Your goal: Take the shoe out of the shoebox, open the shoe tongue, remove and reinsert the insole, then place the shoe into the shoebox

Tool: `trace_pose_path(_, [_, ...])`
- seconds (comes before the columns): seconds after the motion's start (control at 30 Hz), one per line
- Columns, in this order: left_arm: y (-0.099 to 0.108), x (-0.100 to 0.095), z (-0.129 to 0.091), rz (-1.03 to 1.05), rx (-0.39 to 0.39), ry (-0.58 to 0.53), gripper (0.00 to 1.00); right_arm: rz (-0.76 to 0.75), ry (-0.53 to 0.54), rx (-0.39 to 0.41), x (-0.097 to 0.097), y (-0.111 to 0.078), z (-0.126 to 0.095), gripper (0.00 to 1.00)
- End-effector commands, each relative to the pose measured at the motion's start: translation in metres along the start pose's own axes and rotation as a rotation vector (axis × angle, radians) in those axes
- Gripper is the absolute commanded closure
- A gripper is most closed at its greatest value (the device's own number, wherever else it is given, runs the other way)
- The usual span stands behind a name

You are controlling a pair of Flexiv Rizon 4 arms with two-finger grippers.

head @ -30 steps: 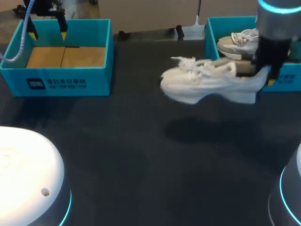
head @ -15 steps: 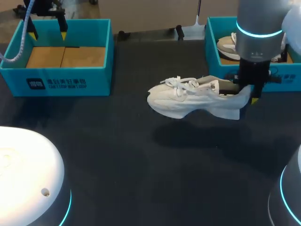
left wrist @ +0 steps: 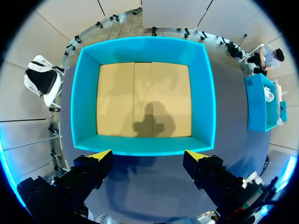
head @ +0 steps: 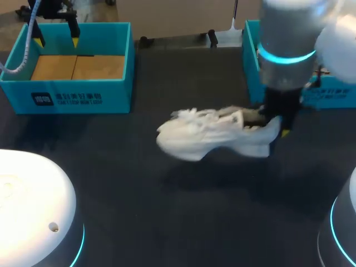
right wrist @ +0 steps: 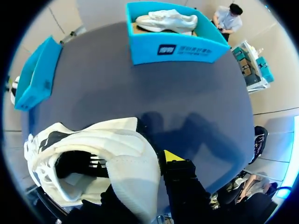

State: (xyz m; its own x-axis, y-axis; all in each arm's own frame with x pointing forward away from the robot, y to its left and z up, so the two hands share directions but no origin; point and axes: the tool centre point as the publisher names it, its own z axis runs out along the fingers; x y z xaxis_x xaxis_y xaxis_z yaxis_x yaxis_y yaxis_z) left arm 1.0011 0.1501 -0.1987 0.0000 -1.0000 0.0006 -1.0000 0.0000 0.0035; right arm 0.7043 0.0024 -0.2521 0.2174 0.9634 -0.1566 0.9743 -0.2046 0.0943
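Observation:
A white shoe (head: 211,139) hangs over the middle of the table, toe to the left. My right gripper (head: 276,125) is shut on its heel. In the right wrist view the heel collar of the shoe (right wrist: 98,158) sits between the fingers, one yellow fingertip (right wrist: 171,156) showing outside it, and the shoe's opening is dark. The teal shoebox (head: 334,97) at the back right holds a second white shoe (right wrist: 166,21). My left gripper (head: 55,34) hovers open over the empty teal box (head: 78,97) at the back left; its gripper (left wrist: 147,156) is above the box's near wall (left wrist: 140,144).
The empty left box shows a bare cardboard floor (left wrist: 145,98). Dark tabletop (head: 167,211) lies under and in front of the shoe. White robot bases sit at the front left (head: 33,206) and front right (head: 342,228) corners.
My right arm has carried the shoe left and toward the front, away from the right shoebox and lower over the table. The left arm has not moved.

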Motion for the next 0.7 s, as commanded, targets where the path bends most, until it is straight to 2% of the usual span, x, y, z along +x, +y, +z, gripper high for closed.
trace_pose_path(0.03, [0.000, 0.000, 0.000, 0.000, 0.001, 0.000, 0.00, -0.001, -0.030, -0.036, 0.038, -0.028, 0.009, 1.00])
trace_pose_path(0.1, [0.000, 0.000, 0.000, 0.000, 0.001, 0.000, 0.00, -0.012, 0.010, -0.022, 0.051, -0.039, 0.013, 1.00])
trace_pose_path(0.17, [0.000, 0.000, 0.000, 0.000, 0.001, 0.000, 0.00, -0.011, -0.029, -0.016, 0.065, -0.048, 0.019, 1.00])
trace_pose_path(0.23, [0.000, 0.000, 0.000, 0.000, 0.001, 0.000, 0.00, -0.029, 0.036, 0.004, 0.077, -0.056, 0.025, 1.00])
trace_pose_path(0.27, [0.000, 0.000, 0.000, 0.000, 0.001, 0.000, 0.00, -0.045, 0.014, 0.014, 0.084, -0.060, 0.028, 1.00])
trace_pose_path(0.67, [0.000, 0.000, 0.000, 0.000, 0.001, 0.000, 0.00, -0.045, 0.014, 0.014, 0.084, -0.060, 0.028, 1.00])
trace_pose_path(0.7, [0.000, 0.000, 0.000, 0.000, 0.001, 0.000, 0.00, -0.057, -0.006, 0.016, 0.089, -0.060, 0.027, 1.00])
